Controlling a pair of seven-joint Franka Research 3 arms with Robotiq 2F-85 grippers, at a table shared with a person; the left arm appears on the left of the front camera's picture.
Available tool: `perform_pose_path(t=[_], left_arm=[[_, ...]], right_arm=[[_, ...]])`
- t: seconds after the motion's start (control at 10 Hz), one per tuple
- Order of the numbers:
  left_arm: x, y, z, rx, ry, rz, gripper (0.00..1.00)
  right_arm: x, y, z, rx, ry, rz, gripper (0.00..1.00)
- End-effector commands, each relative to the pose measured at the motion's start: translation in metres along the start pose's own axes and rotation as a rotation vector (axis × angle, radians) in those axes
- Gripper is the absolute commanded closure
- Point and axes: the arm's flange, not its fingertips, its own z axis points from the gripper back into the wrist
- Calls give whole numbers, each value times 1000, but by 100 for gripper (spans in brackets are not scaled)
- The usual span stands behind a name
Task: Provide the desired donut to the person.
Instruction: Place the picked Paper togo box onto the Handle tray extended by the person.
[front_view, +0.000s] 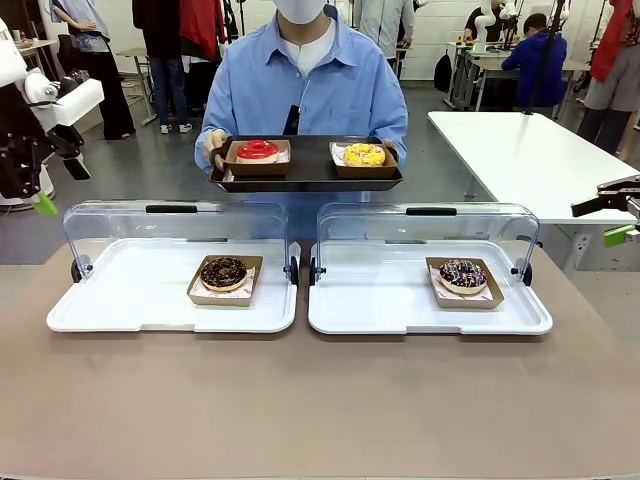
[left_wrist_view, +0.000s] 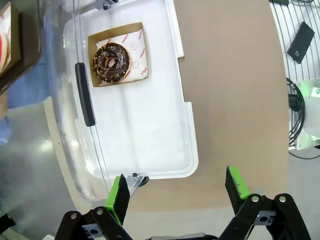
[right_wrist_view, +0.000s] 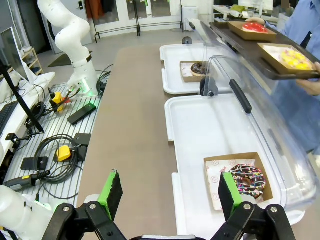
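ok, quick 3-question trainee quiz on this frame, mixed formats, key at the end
1. True or false: the person holds a dark tray carrying two donuts.
2. Which white tray holds the sprinkled donut: A) the robot's left, B) the robot's right?
3. Fill in: both display covers are ____.

Key:
1. True, a red donut and a yellow donut.
2. B; the chocolate donut sits on the left tray.
3. Open, tipped back.

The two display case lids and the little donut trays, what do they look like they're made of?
Lids: clear glossy plastic, probably acrylic; the floor shows through and the edges catch glare. Donut trays: brown cardboard by the look, matte, with folded walls and a printed paper liner inside.
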Motion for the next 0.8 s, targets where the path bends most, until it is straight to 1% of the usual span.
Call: perform_pose_path(t=[0.0,0.1,0.2,0.3,0.5,0.6,0.7], left_arm=[[1,2,4,-8,-8,5,0],[0,0,0,0,0,0,0],[-25,5,-4,32,-125,58,0],[-49,11,-3,26,-242,91,0],[-75,0,-5,38,-411,126,0],[-87,2,-2,35,-533,131,0],[-101,2,1,7,-665,171,0]], right_arm=[[0,0,-1,-1,-2,-5,0],[0,0,-1,-1,-2,-5,0],[0,0,-1,-1,-2,-5,0],[0,0,-1,-1,-2,-5,0],[0,0,-1,-1,-2,-5,0],[0,0,-1,-1,-2,-5,0],[0,0,-1,-1,-2,-5,0]])
